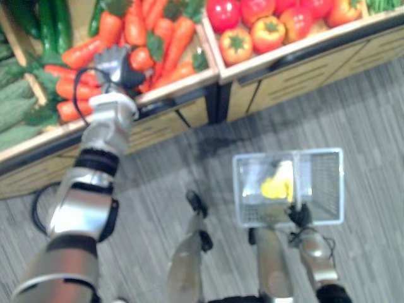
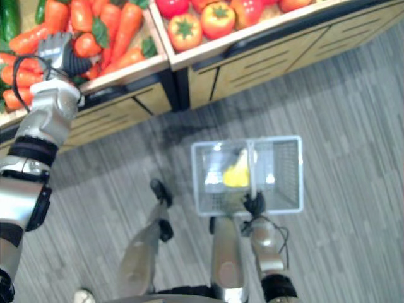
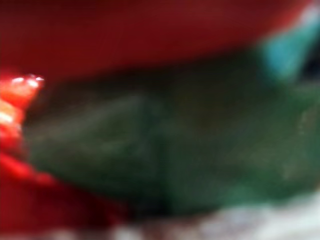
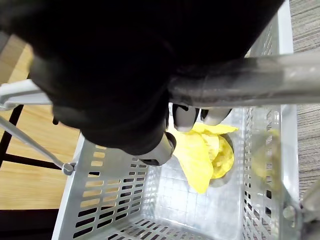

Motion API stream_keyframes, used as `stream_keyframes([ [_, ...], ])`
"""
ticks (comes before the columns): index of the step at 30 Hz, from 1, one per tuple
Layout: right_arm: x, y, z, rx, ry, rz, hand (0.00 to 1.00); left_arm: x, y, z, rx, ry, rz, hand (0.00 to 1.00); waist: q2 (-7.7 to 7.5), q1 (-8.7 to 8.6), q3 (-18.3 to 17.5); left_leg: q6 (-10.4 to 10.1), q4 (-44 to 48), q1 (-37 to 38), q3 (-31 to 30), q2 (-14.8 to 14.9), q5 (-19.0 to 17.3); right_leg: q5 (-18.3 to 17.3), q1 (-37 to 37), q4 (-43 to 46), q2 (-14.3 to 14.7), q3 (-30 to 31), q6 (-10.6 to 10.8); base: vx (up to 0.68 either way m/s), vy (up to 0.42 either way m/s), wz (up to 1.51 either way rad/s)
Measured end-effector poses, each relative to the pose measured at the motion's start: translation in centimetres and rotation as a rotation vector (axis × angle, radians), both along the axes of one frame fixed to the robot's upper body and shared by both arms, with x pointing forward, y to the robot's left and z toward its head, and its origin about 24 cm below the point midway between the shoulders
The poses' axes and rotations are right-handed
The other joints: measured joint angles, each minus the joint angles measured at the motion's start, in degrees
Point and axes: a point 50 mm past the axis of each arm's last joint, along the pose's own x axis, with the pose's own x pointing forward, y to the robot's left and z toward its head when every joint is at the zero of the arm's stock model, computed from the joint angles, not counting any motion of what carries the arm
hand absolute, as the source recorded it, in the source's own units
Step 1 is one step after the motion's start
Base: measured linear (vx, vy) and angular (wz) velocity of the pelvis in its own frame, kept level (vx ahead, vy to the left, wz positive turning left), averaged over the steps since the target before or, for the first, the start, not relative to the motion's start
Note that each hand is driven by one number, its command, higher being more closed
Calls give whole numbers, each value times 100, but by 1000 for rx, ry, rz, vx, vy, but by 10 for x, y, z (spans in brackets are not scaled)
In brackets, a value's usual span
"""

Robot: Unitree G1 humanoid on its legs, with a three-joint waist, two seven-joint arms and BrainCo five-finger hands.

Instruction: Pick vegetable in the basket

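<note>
My left hand reaches into a wooden bin of orange carrots with green tops, resting on the pile near the bin's front edge. In the left wrist view a green carrot leaf and orange-red carrot skin lie right against the camera. My right hand is curled round the handle of a pale plastic basket, which hangs low over the floor. A yellow vegetable lies in the basket's bottom.
To the right of the carrots is a bin of red and orange tomatoes. Green cucumbers fill the bin on the left. The wooden stand front runs along above grey plank floor.
</note>
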Motion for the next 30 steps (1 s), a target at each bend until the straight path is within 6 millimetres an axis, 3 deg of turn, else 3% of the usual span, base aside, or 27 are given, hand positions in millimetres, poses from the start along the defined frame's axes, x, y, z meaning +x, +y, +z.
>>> stream_keyframes([
  [4, -9, -3, -7, 9, 29, -8, 100, -2, -1, 5, 43, -20, 7, 100, 31, 12, 14, -39, -2, 216, -107, -12, -31, -11, 295, -48, -16, -117, -9, 18, -13, 10],
  [10, -16, -6, -13, 18, 63, -21, 100, -19, 5, 40, 76, -206, 34, 100, 69, 50, -4, -92, -36, 557, -235, -35, -106, -20, 741, -90, -40, -247, -18, 6, -5, 9],
  [14, -20, -9, -20, 17, 95, -30, 100, -27, 8, 31, 94, -231, 34, 100, 133, 44, -46, -55, -37, 775, -254, -55, -133, -20, 1015, -171, -35, -279, -18, 42, -11, 3],
  [17, -23, -11, -22, 26, 112, -30, 100, -34, -5, 21, 136, -251, -16, 100, 212, 28, -127, -51, -36, 964, -260, -73, -152, -20, 1264, -259, -36, -300, -18, 67, -18, 1],
  [20, -32, -14, -27, 35, 148, -44, 100, -44, -18, -18, 88, -208, -85, 100, 304, 3, -492, -20, -32, 1081, -149, -65, -245, -20, 1361, -357, -16, -207, -17, 120, -28, -22],
  [22, -37, -13, -27, 42, 151, -40, 100, -61, -21, -74, -22, -103, -118, 100, 267, 68, -621, 14, 67, 1589, 279, -1, -486, -82, 1640, -364, 63, 211, -15, 160, -36, -87],
  [23, -38, -12, -27, 46, 154, -42, 100, -66, -23, -87, -49, -72, -132, 100, 253, 64, -659, -8, 305, 1596, 332, 64, -640, -113, 1681, -352, 81, 305, -33, 119, -69, -102],
  [25, -48, -11, -24, 53, 152, -23, 100, -94, -34, -139, -176, 71, -194, 100, 265, 77, -722, -78, 1599, 1598, 573, 538, -1370, -249, 1850, -331, 276, 750, -122, 77, -90, -107],
  [26, -49, -9, -24, 56, 151, -17, 100, -101, -36, -151, -211, 106, -204, 100, 262, 75, -775, -25, 1915, 1543, 442, 617, -1443, -257, 1849, -333, 350, 907, -140, 63, -120, -126],
  [27, -51, -5, -22, 68, 142, -4, 100, -116, -40, -173, -291, 173, -215, 100, 220, 77, -893, -8, 2456, 1315, -196, 700, -1461, -237, 1822, -339, 447, 1210, -165, 97, -135, -137],
  [28, -49, 1, -18, 75, 123, 25, 100, -129, -44, -190, -369, 219, -213, 100, 214, 84, -989, -49, 2843, 1104, -968, 622, -1714, -204, 1777, -330, 520, 1565, -162, 97, -111, -151],
  [30, -47, 2, -15, 78, 117, 45, 100, -148, -47, -209, -469, 255, -191, 100, 274, 165, -1091, -226, 2867, 1115, -2280, 169, -2224, -162, 1604, -245, 683, 2215, -148, 69, 122, -187],
])
